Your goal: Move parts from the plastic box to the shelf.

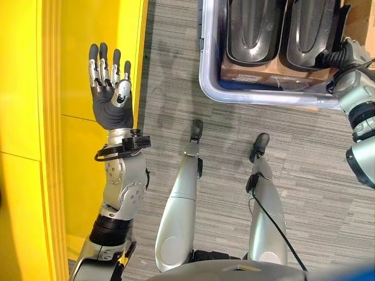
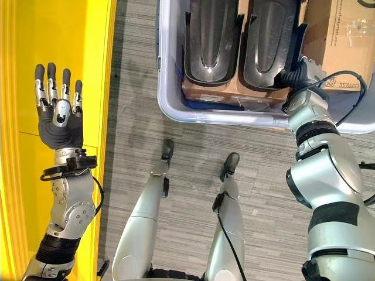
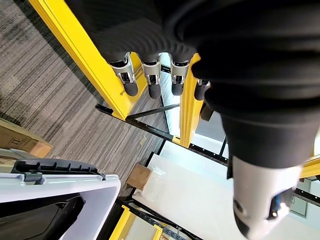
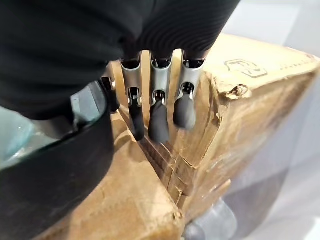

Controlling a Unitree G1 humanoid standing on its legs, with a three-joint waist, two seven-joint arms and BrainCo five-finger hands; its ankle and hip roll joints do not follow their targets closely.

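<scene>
Apparently the right hand (image 2: pixel 297 71) curls on the black moulded part (image 2: pixel 270 41) beside it; weak purchase risks slipping. Left hand (image 1: pixel 109 79) spread, empty.

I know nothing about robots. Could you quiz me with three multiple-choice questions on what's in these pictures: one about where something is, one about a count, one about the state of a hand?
1. Where are the black parts?
A. On the yellow shelf
B. In the plastic box
C. On the floor

2. How many black parts show in the plastic box?
A. Two
B. Four
C. Six

3. How is the left hand?
A. Closed on a part
B. Closed in a fist
C. Open and holding nothing

Answers:
1 B: both parts lie inside the box walls, on cardboard.
2 A: two show side by side.
3 C: its fingers stand straight, raised in front of the yellow shelf, nothing in them.
</scene>
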